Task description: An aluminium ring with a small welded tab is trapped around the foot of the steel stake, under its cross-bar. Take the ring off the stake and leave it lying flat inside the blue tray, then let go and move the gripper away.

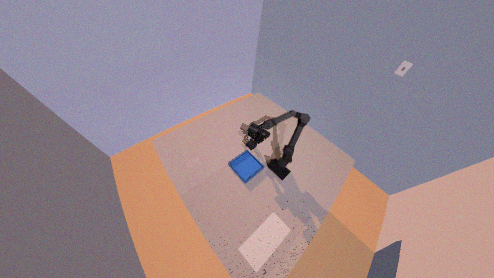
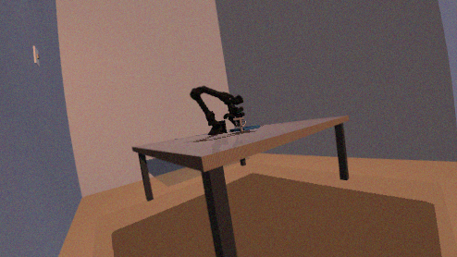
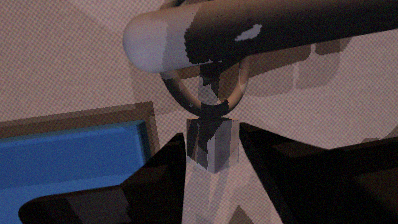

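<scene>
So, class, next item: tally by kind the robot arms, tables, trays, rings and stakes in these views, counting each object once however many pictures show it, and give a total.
Robot arm: 1
Table: 1
Blue tray: 1
Ring: 1
Stake with cross-bar: 1
Total: 5
</scene>
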Action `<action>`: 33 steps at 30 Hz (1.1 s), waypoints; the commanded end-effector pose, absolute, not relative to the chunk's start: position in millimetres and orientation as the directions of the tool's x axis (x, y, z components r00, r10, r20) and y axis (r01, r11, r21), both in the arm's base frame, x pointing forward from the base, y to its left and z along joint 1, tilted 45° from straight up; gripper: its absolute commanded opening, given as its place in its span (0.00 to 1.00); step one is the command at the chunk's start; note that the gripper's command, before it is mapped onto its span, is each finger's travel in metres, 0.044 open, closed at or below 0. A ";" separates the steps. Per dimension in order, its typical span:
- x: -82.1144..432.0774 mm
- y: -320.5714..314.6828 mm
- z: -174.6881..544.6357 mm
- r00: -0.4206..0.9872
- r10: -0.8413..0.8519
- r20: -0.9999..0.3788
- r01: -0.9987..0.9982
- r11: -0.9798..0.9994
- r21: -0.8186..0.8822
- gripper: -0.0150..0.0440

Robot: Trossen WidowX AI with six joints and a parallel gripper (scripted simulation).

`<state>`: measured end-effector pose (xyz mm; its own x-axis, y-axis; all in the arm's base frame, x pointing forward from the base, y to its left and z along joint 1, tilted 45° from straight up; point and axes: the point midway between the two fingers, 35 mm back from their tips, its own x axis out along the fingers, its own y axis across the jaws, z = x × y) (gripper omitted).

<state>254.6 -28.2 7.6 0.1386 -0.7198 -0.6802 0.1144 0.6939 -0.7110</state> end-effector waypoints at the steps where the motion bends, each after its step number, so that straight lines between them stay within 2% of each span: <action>1: 256.3 -24.8 9.6 0.099 -0.725 -0.682 0.117 0.689 -0.715 0.25; 8: 257.7 -20.6 14.7 0.029 -0.737 -0.675 0.118 0.673 -0.730 0.25; 19: 259.4 -8.0 12.8 0.020 -0.782 -0.623 0.111 0.621 -0.776 0.25; 33: 260.2 1.4 15.4 0.030 -0.771 -0.637 0.111 0.635 -0.764 0.25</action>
<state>259.4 -1.3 14.5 0.0278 -0.7724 -0.6345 0.1077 0.6334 -0.7663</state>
